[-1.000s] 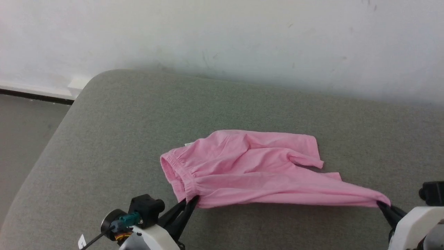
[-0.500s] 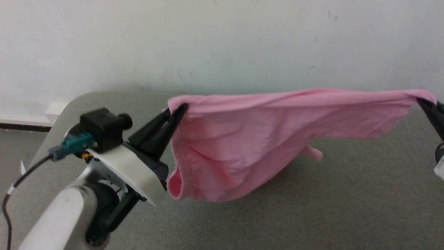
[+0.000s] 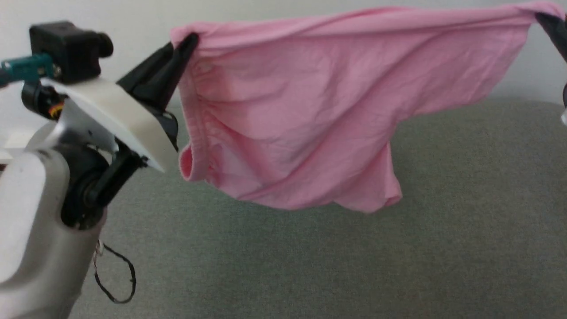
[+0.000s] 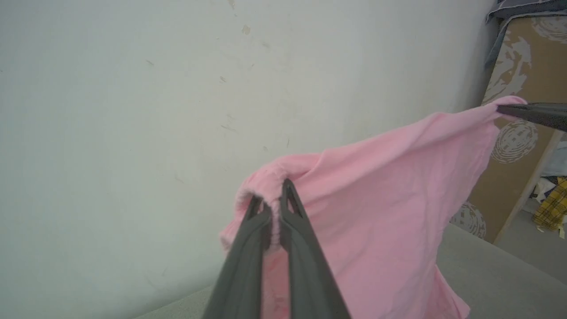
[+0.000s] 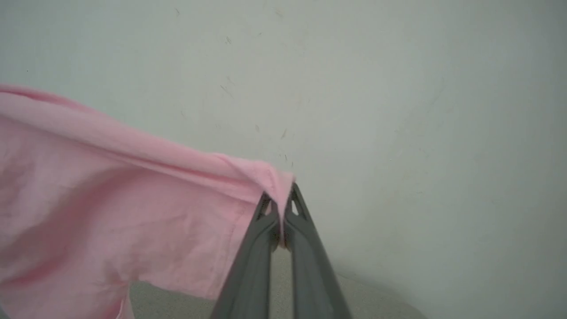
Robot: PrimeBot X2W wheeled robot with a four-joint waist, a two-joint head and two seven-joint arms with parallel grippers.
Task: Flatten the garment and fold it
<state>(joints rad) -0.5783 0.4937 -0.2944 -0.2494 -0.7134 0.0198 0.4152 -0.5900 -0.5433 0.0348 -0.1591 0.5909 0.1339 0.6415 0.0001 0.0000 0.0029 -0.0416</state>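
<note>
The garment (image 3: 310,115), light pink knit shorts, hangs in the air above the grey padded surface (image 3: 354,266), stretched between both grippers. My left gripper (image 3: 188,40) is shut on the gathered waistband corner at the upper left. In the left wrist view that gripper (image 4: 271,197) pinches the elastic edge of the garment (image 4: 376,221). My right gripper (image 3: 538,15) is shut on a leg hem corner at the upper right. Seen from the right wrist, that gripper (image 5: 279,195) clamps the garment (image 5: 110,190). The loose leg droops low in the middle, clear of the surface.
A pale wall (image 3: 133,17) rises directly behind the grey surface. A thin black cable loop (image 3: 115,274) dangles under my left forearm. Beyond the surface's right end, the left wrist view shows a patterned brown board (image 4: 518,133) and yellow checked cloth (image 4: 551,204).
Both grippers have lifted the garment from the surface up into the air, still shut on its corners. It now hangs spread between them, and the head camera has shifted too.
</note>
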